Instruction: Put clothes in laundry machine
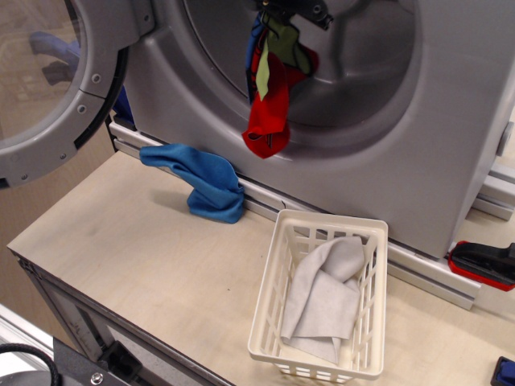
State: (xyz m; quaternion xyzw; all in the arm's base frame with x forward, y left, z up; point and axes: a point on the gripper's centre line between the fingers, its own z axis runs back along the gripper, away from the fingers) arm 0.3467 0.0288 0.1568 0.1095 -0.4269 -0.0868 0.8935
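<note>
**Colours we see**

We see a red, lime green and blue bundle of clothes [269, 88] against the silver-grey laundry machine [451, 121]. A blue cloth [211, 186] lies on the pale beige surface [137, 241]. The white slatted basket [372, 322] holds a light grey cloth [326, 293].

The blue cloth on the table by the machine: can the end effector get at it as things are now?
Probably not at once. The end effector holds the red and green clothes at the drum opening. The blue cloth itself lies uncovered.
</note>
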